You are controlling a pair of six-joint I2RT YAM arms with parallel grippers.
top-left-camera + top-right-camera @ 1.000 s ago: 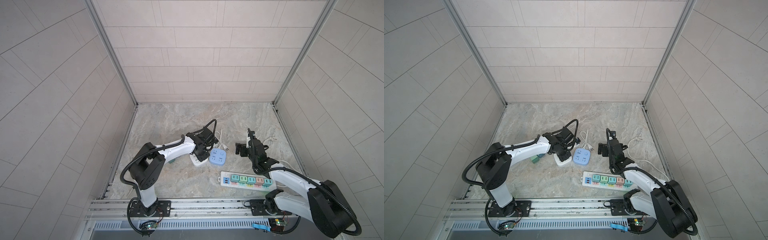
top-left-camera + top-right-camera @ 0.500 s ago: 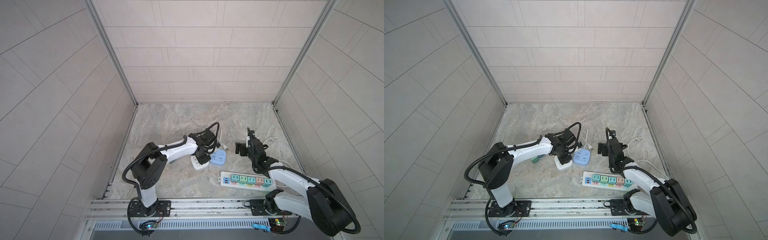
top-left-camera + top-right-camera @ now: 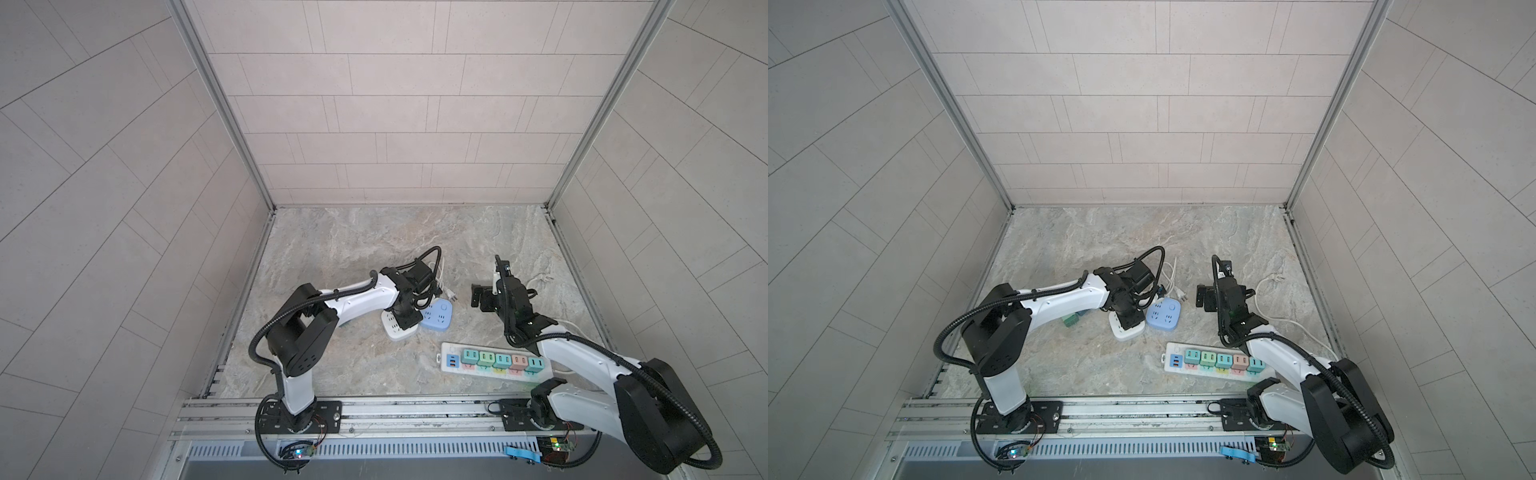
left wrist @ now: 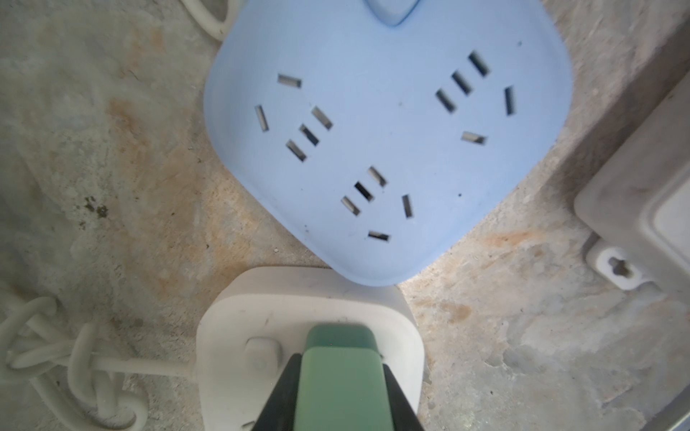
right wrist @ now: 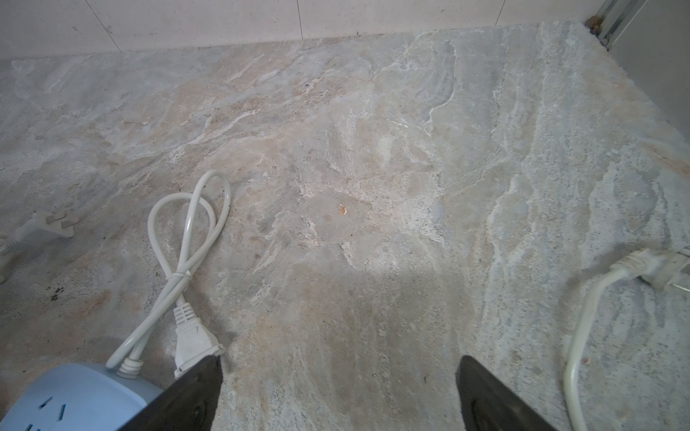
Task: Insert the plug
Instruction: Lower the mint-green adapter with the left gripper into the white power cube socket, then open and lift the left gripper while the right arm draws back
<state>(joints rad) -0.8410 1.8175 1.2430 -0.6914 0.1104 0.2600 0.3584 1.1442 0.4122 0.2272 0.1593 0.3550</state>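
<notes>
Green plug (image 4: 342, 388) sits clamped in my left gripper (image 4: 339, 364), its nose down on the top face of the white socket block (image 4: 239, 309), beside the block's button (image 4: 261, 352). Whether the pins are fully home I cannot tell from the wrist view. The blue socket block (image 4: 384, 123) lies corner against it, every slot empty. Further right, my right gripper (image 5: 340, 362) hangs wide open and empty over bare floor, the multicoloured power strip (image 3: 494, 361) near the rail. By my reckoning, grasp and carry are done; seating and release are left.
</notes>
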